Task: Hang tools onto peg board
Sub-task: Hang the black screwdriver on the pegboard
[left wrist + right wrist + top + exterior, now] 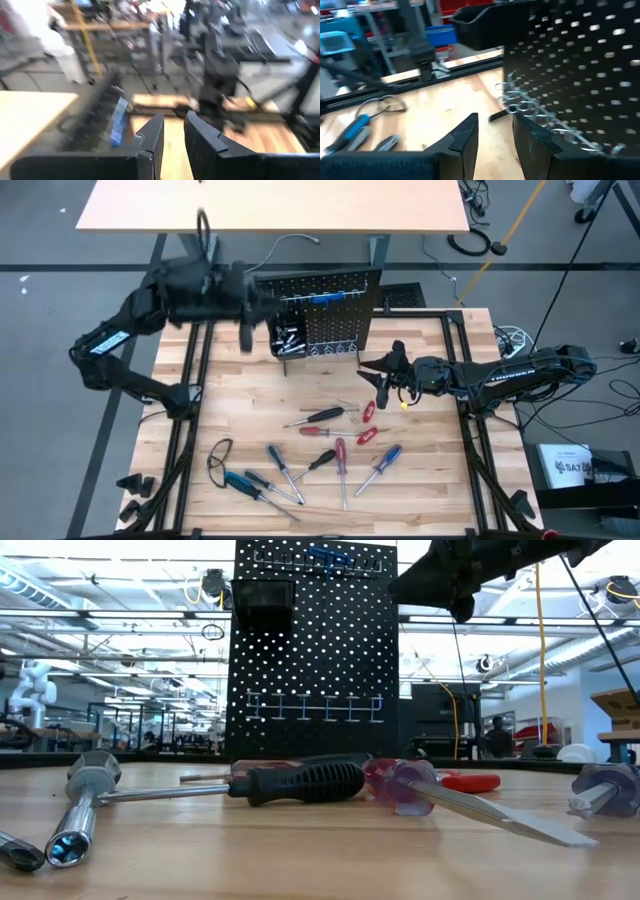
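Both claws, left (246, 330) above the peg board (330, 315) and right (385, 375) just beside it, hold nothing, fingers slightly apart. One blue tool (328, 298) hangs; most tools (320, 455) remain on the surface (430, 480).

Counter (420, 470): pale wood planks lay under my workspace.
Second table (270, 205): a tan top stood beyond my counter.
Yellow cable (520, 222): it ran slantwise over the grey floor (60, 300).
White box (562, 464): it sat beside my counter.

Tools (320, 455) lie scattered before the peg board (330, 315); both pincers hover apart, holding nothing.
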You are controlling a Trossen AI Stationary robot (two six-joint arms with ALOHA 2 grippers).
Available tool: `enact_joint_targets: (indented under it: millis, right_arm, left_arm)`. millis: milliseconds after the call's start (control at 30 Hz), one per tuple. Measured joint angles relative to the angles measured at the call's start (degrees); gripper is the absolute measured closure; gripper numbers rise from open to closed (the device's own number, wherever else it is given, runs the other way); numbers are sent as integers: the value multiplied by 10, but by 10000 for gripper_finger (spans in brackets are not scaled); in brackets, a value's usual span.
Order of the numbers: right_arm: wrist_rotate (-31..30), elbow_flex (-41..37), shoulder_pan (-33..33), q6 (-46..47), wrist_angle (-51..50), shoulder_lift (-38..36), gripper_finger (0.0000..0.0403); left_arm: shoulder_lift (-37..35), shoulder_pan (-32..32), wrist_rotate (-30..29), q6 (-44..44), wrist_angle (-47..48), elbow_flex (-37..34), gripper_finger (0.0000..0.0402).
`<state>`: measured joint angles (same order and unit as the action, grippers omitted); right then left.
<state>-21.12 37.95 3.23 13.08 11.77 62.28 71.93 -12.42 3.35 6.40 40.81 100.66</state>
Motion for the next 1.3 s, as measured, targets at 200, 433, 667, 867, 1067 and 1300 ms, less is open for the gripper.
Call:
enact_joint_targets:
  millis: [200, 433, 667, 867, 1067, 1300]
  right_arm:
    - [78, 0, 3, 8, 0, -2, 291]
    - [190, 0, 12, 46, -2, -2, 291]
    - [200, 0, 55, 133, -55, 8, 291]
    - [160, 0, 99, 248, -150, 10, 291]
    - [151, 0, 133, 398, -162, 38, 291]
    - [152, 63, 156, 384, -159, 124, 291]
  left_arm:
    - [-32, 172, -127, -21, 14, -108, 324]
    - [-81, 319, -185, -61, -120, -306, 324]
    - [-81, 386, -173, -112, -402, -529, 324]
    - [-58, 425, -252, -161, -646, -677, 324]
    - [-18, 431, -323, -181, -739, -729, 324]
    - [32, 411, -323, -145, -744, -729, 324]
